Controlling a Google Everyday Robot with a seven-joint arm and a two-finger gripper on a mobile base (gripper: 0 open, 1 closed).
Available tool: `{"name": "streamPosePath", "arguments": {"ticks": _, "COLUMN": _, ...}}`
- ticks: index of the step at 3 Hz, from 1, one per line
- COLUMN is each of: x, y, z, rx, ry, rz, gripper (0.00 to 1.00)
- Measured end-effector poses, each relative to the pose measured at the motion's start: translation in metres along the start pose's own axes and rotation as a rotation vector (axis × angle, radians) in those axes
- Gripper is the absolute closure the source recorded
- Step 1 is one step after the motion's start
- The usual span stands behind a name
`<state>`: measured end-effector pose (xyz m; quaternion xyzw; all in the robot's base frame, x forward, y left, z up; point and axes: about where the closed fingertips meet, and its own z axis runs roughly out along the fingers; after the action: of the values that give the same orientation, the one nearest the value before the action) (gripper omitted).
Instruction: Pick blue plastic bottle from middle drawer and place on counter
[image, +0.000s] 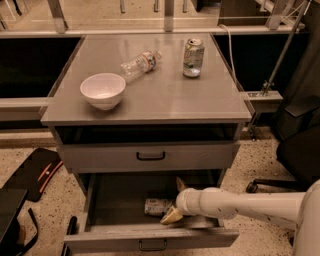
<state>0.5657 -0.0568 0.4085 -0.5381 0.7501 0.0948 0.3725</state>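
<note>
A smooth white tubular arm with a ringed wrist carries the gripper (175, 200), near centre, tan pointed fingers (171, 216) splayed.

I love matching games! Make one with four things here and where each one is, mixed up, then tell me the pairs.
Things:
1. round white bowl
2. green-and-white drink can
3. slim clear plastic bottle with red-and-white label
4. stubby plastic bottle with pale label

Places:
A. lying on its side on the flat grey counter
B. in the open grey metal drawer, next to the robot's gripper, jaws apart
C. standing upright at the counter's far right
D. near the counter's front left, mouth up

Pairs: 1-D, 2-C, 3-A, 4-B.
</note>
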Motion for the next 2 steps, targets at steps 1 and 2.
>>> {"name": "streamPosePath", "arguments": {"ticks": 1, "x": 0.003, "y": 0.001, "z": -0.001, "rx": -0.003, "ry": 0.000, "rz": 0.006, "gripper": 0.00}}
{"name": "streamPosePath", "arguments": {"ticks": 2, "x": 0.006, "y": 0.013, "z": 0.019, "rx": -0.051, "ry": 0.003, "rz": 0.015, "gripper": 0.00}}
